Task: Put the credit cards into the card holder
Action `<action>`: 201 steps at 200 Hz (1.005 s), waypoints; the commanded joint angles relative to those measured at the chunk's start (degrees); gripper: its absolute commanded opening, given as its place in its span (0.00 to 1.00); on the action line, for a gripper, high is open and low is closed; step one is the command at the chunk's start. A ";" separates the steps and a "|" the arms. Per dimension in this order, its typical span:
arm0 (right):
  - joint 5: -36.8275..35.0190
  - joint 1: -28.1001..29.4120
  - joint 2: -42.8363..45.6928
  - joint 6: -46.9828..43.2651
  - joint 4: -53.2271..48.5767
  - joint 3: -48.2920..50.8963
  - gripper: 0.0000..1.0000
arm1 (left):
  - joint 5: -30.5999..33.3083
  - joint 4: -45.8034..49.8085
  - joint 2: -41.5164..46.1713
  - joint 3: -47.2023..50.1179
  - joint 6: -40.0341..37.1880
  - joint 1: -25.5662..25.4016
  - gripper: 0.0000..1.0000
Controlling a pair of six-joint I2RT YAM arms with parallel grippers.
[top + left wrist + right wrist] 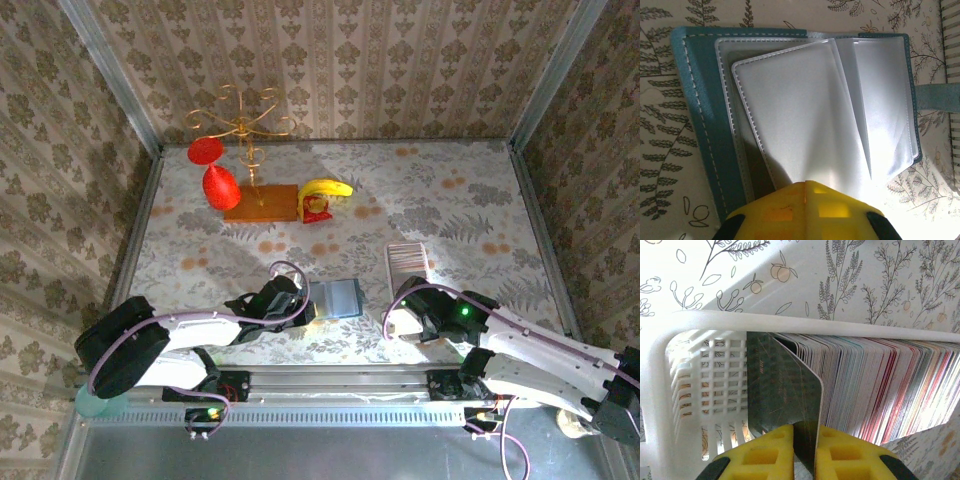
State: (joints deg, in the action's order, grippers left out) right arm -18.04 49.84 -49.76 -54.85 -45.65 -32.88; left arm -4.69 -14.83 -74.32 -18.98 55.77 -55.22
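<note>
- Nearest us, the right gripper [806, 432] has its yellow pads closed on the near edge of a dark green card [782, 385], the front one of the credit cards [880, 385]. We judge the bite shallow, so the card could pivot or slip when lifted.
- Just behind it, the row stands tightly packed in the white tray [705, 320]. A neighbouring card may drag up too, or the light tray may shift.
- The left gripper [806, 192] has its pads shut at the near edge of the card holder [705, 125], over its clear sleeves [800, 115]. We cannot tell whether a sleeve is pinched. If that hold slips, the sleeves may fall flat.
- The holder lies open near the tray, on its left and not touching it, so the card must cross over.
</note>
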 commanded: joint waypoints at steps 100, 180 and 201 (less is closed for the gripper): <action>6.14 2.71 3.91 8.28 -13.33 -8.72 0.00 | 1.86 6.39 2.13 -0.97 -0.22 -0.45 0.00; 12.99 2.76 1.99 40.33 1.59 -16.95 0.00 | 2.65 14.53 10.85 -2.01 -1.17 1.43 0.06; 12.32 2.75 -2.85 55.65 7.95 -19.38 0.00 | 3.60 17.97 14.77 -1.96 -1.68 2.59 0.11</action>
State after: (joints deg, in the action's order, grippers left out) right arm -6.94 52.21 -48.40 -21.45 -48.31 -49.28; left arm -2.83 -2.74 -63.22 -19.33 55.44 -53.87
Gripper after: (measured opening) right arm 0.044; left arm 0.093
